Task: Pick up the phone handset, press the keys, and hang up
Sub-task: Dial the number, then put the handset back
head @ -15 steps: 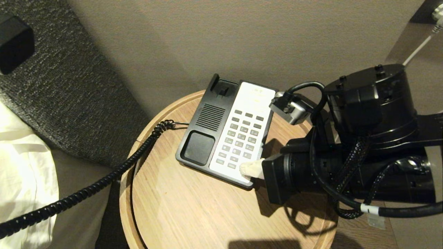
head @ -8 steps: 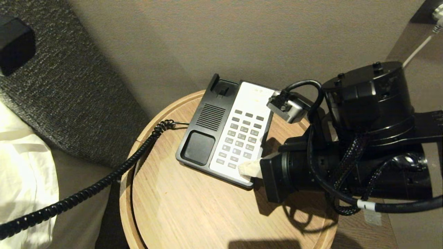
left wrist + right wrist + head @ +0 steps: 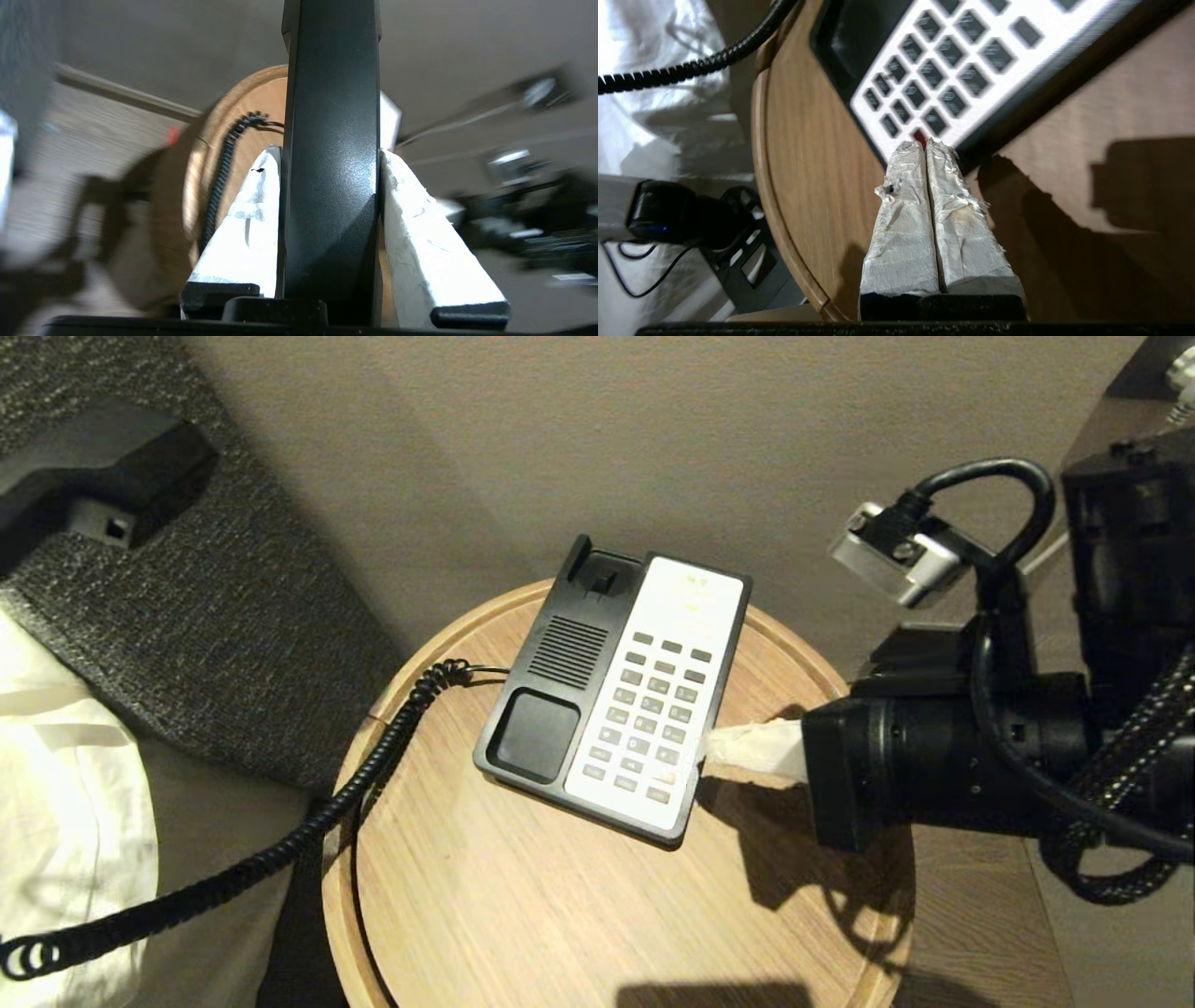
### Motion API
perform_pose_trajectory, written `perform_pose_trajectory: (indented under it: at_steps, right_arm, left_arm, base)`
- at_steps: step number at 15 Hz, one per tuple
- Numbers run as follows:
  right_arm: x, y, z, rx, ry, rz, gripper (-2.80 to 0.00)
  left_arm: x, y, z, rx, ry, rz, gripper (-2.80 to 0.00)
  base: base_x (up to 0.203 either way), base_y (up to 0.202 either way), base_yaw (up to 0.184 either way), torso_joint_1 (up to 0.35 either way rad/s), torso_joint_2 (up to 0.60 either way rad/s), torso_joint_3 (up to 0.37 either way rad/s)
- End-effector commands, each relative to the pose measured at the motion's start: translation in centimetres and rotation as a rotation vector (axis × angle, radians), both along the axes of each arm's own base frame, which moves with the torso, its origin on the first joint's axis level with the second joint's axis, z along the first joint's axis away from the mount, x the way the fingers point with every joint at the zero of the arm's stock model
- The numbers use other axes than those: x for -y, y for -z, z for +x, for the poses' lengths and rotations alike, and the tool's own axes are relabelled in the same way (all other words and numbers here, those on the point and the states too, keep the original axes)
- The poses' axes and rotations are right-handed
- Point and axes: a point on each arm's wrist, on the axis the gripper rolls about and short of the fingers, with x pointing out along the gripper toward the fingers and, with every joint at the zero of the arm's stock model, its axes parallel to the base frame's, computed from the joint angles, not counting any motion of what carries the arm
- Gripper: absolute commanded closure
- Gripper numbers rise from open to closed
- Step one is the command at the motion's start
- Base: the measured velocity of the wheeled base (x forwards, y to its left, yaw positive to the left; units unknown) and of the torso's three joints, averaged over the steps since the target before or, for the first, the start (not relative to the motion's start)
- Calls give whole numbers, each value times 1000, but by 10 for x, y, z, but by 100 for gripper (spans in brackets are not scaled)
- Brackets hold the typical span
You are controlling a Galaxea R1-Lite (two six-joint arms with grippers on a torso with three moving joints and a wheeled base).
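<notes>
The black phone handset [image 3: 331,93] stands clamped between the white-wrapped fingers of my left gripper [image 3: 329,154]. In the head view the handset [image 3: 103,495] hangs at the upper left, off the table, and its coiled cord [image 3: 280,840] runs to the phone base [image 3: 551,709]. The cradle on the base is empty. The grey keys [image 3: 653,709] sit in the white faceplate. My right gripper [image 3: 714,747] is shut and empty, slanting down, with its tips at the faceplate's right edge. In the right wrist view the right gripper [image 3: 927,144] points at the red-marked key [image 3: 919,136]; contact cannot be told.
The phone sits on a round wooden table [image 3: 523,915] with a raised rim, against a beige wall. White bedding [image 3: 65,784] and a dark textured headboard [image 3: 233,616] lie to the left. A black part of my own body with cables [image 3: 658,214] shows beyond the table's edge.
My right gripper has drawn back to the right and risen from the lowest key row to the faceplate's edge. The handset has swung further into the head view at the upper left.
</notes>
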Motion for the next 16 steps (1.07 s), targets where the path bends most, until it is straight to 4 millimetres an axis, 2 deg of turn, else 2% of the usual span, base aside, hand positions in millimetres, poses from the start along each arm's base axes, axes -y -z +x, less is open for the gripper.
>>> perform_pose_trajectory:
  at_steps: [1,5,8,12,14,16]
  right_arm:
    - [26,-19,-13,51,55,51,0]
    - [62,-30,-26,109,197,63,0]
    - [85,-25,-41,118,328,0,0]
    - [100,-25,-54,132,339,20,0]
    - [107,-21,-60,132,345,22,0]
    - [111,-14,-62,124,352,10,0]
  left_arm:
    - [33,-1,32,-15,5,182,0]
    - [85,-8,80,48,30,431,0]
    - [125,-13,107,59,8,509,0]
    - [179,6,117,37,-21,640,0]
    - [196,8,124,31,-51,654,0]
    - [202,8,121,33,-68,655,0]
  base:
    - [0,0,0,0,0,0]
    - [0,0,0,0,0,0]
    - [0,0,0,0,0,0]
    - [0,0,0,0,0,0]
    - [0,0,0,0,0,0]
    - [0,0,0,0,0,0]
